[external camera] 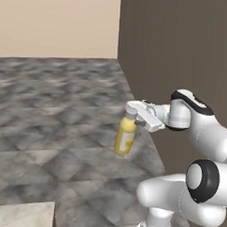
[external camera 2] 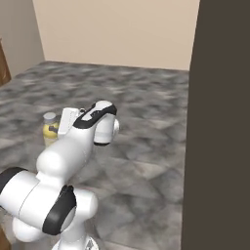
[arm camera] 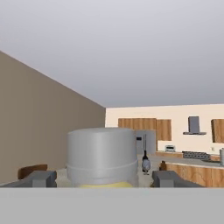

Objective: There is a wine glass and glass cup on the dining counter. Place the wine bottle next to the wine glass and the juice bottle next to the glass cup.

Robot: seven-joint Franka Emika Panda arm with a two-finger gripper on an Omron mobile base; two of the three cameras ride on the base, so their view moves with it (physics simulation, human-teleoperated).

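No text, label, brand, number or sign can be read on anything in these pictures.

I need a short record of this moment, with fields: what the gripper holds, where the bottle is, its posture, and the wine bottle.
held item: juice bottle, taken at its neck under the cap
gripper: closed on the bottle, one finger at each side
bottle location: lifted in the air above the grey marbled floor
bottle posture: roughly upright
wine bottle: far off in the hand view, standing on a counter
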